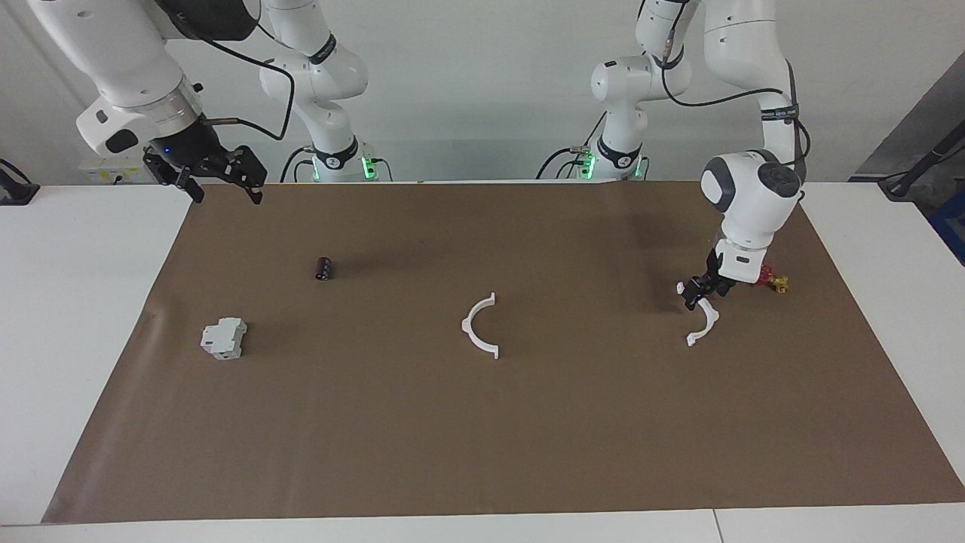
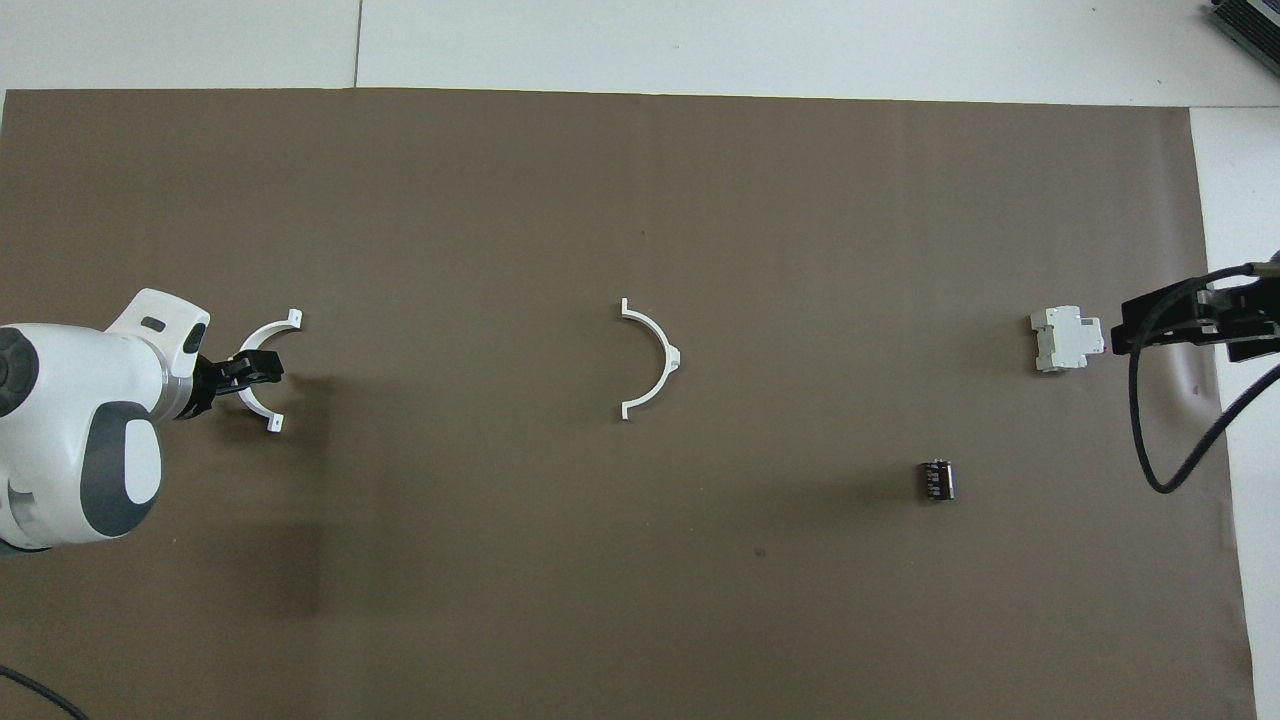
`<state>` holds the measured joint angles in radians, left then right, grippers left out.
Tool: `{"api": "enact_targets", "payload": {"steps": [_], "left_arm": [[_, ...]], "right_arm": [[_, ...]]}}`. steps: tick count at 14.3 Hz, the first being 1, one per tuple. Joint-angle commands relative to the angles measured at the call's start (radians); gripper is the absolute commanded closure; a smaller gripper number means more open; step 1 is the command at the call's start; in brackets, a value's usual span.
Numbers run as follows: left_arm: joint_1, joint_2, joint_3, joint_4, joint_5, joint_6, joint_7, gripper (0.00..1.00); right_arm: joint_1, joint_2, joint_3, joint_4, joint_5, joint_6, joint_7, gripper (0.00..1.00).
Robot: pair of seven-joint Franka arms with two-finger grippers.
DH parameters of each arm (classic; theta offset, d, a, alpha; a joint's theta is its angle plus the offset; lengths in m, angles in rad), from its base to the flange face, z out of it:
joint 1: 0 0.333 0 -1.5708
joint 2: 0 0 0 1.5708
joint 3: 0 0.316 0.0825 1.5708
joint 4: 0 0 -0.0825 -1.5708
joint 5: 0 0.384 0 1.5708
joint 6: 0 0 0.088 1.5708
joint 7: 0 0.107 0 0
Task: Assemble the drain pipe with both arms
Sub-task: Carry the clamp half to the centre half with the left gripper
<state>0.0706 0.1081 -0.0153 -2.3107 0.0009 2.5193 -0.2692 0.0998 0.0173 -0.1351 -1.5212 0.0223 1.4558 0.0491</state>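
The drain pipe lies as two separate white half-rings on the brown mat. One half-ring (image 1: 465, 326) (image 2: 676, 357) rests at the mat's middle. The other half-ring (image 1: 710, 320) (image 2: 258, 333) lies toward the left arm's end. My left gripper (image 1: 697, 296) (image 2: 262, 368) is down at that half-ring's mid-arc, open, with its fingers straddling the thin band, and the piece rests flat on the mat. My right gripper (image 1: 225, 192) waits raised and open over the mat's edge at the right arm's end.
A grey-white boxy block (image 1: 224, 338) (image 2: 1065, 338) and a small black cylinder (image 1: 324, 268) (image 2: 936, 479) lie toward the right arm's end. A small red-and-yellow part (image 1: 773, 280) sits close beside the left wrist. White table surrounds the brown mat (image 1: 482, 437).
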Motion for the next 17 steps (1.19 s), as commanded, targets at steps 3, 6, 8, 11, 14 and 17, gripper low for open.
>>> {"api": "enact_targets", "payload": {"steps": [3,6,8,11,14,17], "left_arm": [[-0.005,-0.004,0.003,-0.023,-0.009,0.021,-0.007,0.22],[-0.006,-0.004,0.003,-0.023,-0.009,0.019,-0.008,0.59],[-0.006,-0.004,0.003,-0.021,-0.009,0.019,-0.005,0.94],[-0.006,-0.004,0.003,-0.021,-0.009,0.018,-0.004,1.0],[-0.008,-0.004,0.003,-0.01,-0.009,0.001,-0.007,1.0],[-0.087,-0.011,0.005,0.063,-0.009,-0.11,-0.112,1.0]], "right_arm": [[0.012,-0.014,-0.018,-0.019,0.005,0.006,0.005,0.0],[0.001,-0.014,-0.018,-0.017,0.015,0.005,0.003,0.0],[0.006,-0.014,-0.017,-0.017,0.016,0.005,0.003,0.0],[0.006,-0.014,-0.017,-0.019,0.016,0.005,0.003,0.0],[0.006,-0.014,-0.017,-0.017,0.016,0.005,0.003,0.0],[0.006,-0.014,-0.017,-0.017,0.016,0.005,0.003,0.0]]}}
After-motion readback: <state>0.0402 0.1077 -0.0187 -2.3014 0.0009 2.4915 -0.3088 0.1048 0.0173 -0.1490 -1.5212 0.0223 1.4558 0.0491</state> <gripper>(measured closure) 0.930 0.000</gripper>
